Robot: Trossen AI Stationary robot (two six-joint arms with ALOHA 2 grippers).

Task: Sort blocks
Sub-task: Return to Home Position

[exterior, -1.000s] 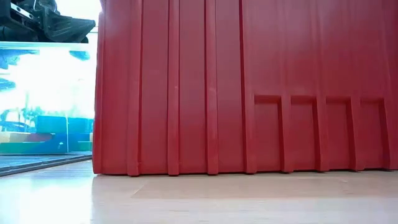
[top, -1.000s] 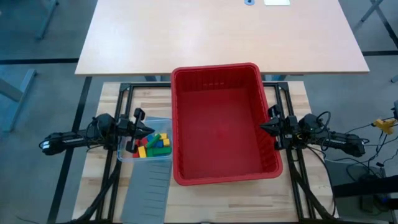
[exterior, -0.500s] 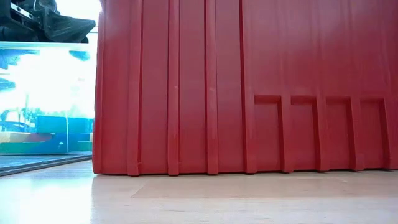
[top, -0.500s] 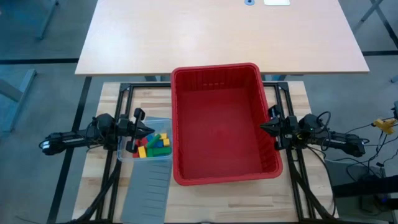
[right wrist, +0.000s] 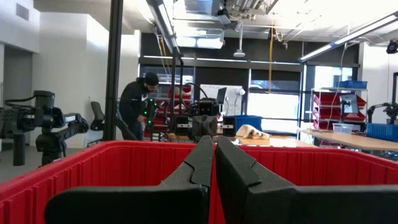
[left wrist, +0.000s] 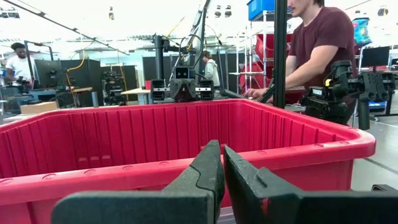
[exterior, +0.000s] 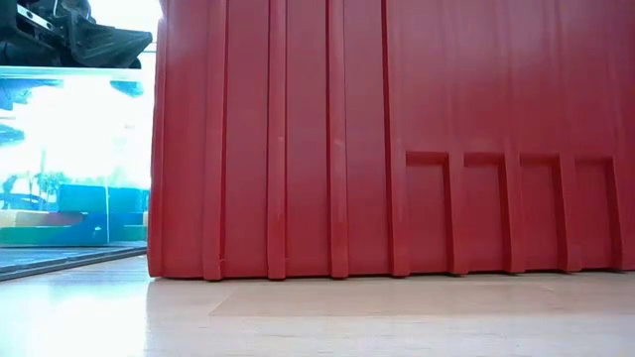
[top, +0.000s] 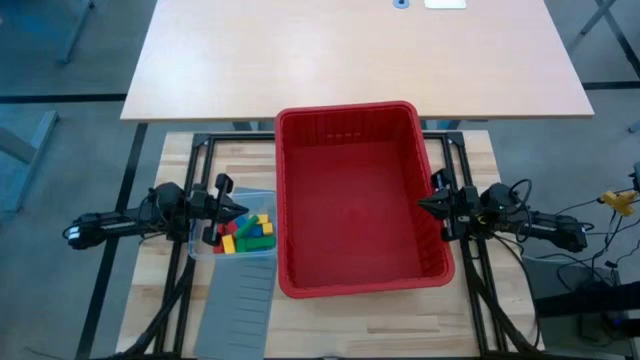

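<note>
Jaws clenched empty, left gripper (top: pixel 240 212) over clear plastic tub (top: pixel 199 247) of coloured toy blocks (top: pixel 248 232), right gripper (top: pixel 422 206) at rim of red plastic bin (top: pixel 350 289)

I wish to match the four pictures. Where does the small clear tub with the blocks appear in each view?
High view: the clear tub sits left of the red bin, under the left pincer.
Low view: the tub fills the left edge, beside the bin's wall.
Left wrist view: not in it.
Right wrist view: not in it.
Shared landmark: the red bin, in all four views.
</note>
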